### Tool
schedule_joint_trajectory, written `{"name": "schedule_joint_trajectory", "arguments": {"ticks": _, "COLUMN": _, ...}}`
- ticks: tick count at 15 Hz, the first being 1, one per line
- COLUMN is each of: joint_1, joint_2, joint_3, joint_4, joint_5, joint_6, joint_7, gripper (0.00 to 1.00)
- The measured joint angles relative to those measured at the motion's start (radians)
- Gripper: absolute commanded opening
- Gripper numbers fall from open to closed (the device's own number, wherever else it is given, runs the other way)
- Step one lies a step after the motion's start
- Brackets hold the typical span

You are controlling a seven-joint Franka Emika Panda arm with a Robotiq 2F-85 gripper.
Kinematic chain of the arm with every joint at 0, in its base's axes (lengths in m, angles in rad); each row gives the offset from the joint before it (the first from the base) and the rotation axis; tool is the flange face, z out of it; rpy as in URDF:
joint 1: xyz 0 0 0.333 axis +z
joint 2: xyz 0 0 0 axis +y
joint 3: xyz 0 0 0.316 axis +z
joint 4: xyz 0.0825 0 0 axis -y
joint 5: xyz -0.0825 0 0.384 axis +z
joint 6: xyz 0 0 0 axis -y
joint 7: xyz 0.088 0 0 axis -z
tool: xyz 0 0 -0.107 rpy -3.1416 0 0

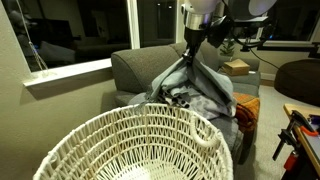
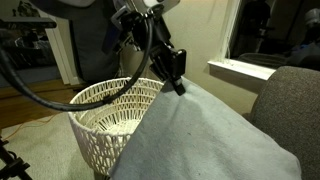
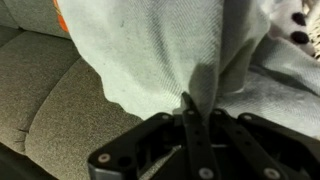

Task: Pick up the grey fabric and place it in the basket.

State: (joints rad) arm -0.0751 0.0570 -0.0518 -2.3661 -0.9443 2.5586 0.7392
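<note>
The grey fabric (image 1: 200,85) hangs in a peak from my gripper (image 1: 191,57) above the grey sofa; its lower part still drapes over the seat. In an exterior view it fills the foreground (image 2: 210,135), pinched by the gripper (image 2: 177,82). In the wrist view the jaws (image 3: 198,108) are shut on a fold of the fabric (image 3: 160,50). The white woven basket (image 1: 100,135) stands in front of the sofa, and it also shows behind the gripper (image 2: 100,100) in an exterior view. It looks empty.
The grey sofa (image 1: 135,65) holds an orange cloth (image 1: 244,118) and a white fabric with black spots (image 3: 295,25). A windowsill (image 1: 65,72) lies behind. A brown box (image 1: 238,67) sits at the back, a dark round seat (image 1: 298,78) to the side.
</note>
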Motion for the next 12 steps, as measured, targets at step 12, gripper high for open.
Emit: {"name": "schedule_joint_trajectory", "arguments": {"ticks": 12, "joint_1": 0.092, "joint_2": -0.187, "joint_3": 0.122, "joint_4": -0.030, "joint_5": 0.291, "joint_6": -0.143, "joint_7": -0.242, "gripper": 0.03}}
